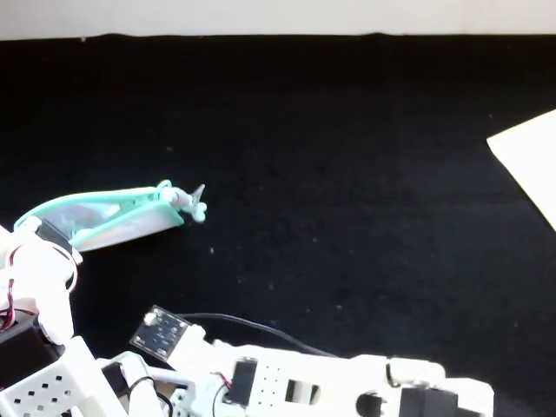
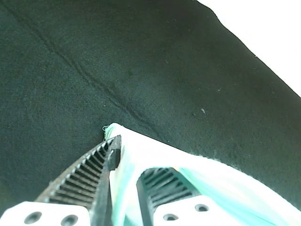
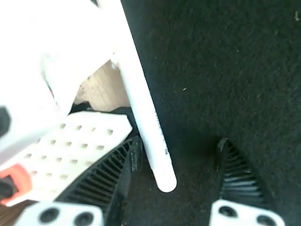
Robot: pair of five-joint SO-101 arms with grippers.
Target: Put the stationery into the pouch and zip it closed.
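Observation:
A mint-green pouch (image 1: 104, 217) lies on the black table at the left, its zipper pull (image 1: 189, 201) pointing toward the middle. My left gripper (image 1: 39, 230) is shut on the pouch's left end. In the left wrist view the pouch fabric (image 2: 155, 155) is pinched between the ribbed fingers (image 2: 101, 165). My right gripper (image 3: 178, 165) is open just above the cloth. The end of a white pen (image 3: 150, 127) lies between its fingers, closer to one finger (image 3: 124, 165), touching neither.
A white sheet (image 1: 530, 165) covers the table's right edge. The right arm's white body (image 1: 304, 382) stretches along the front edge, with a black cable (image 1: 252, 326) over it. White perforated arm parts (image 3: 80, 141) sit beside the pen.

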